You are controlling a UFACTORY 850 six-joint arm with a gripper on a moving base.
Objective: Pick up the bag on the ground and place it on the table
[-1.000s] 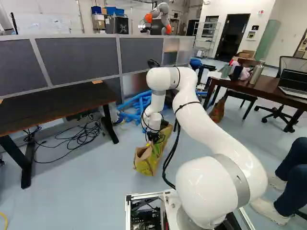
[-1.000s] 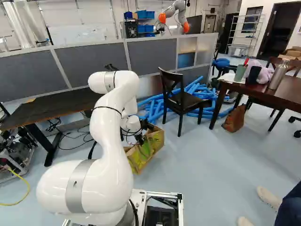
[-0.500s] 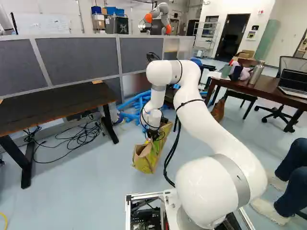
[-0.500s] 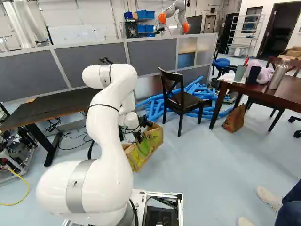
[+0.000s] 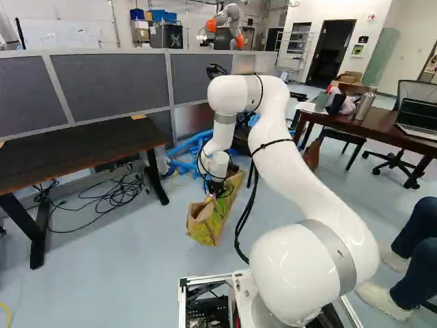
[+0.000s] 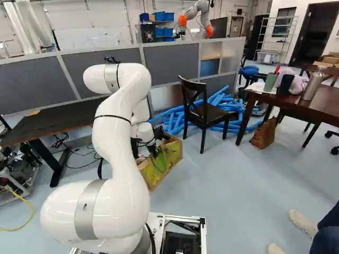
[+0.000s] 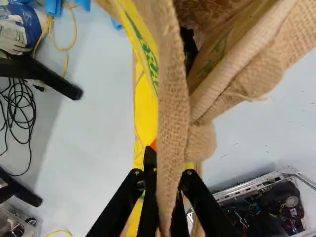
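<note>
In the left base view, my gripper (image 5: 218, 189) is at the top of the yellow-green and tan burlap bag (image 5: 213, 224). The wrist view shows the gripper (image 7: 167, 180) shut on a burlap strip of the bag (image 7: 173, 103), with a finger pressed on each side. The bag's open mouth and yellow side spread out ahead of the fingers. Whether its bottom touches the floor I cannot tell. A dark table (image 5: 75, 152) stands left of the bag; another brown table (image 5: 369, 124) is at the right.
A black chair (image 6: 207, 112) and blue foam tubes (image 6: 172, 120) lie beyond the bag, before grey partitions (image 6: 108, 71). A brown bag (image 6: 264, 134) rests by the right table. Cables (image 5: 109, 198) trail under the left table. Another robot (image 6: 198, 16) stands behind the partition.
The arm has swung slightly to the left, and its gripper has risen a little. The bag has shifted the same way with it, slightly left and up. The base has not moved.
</note>
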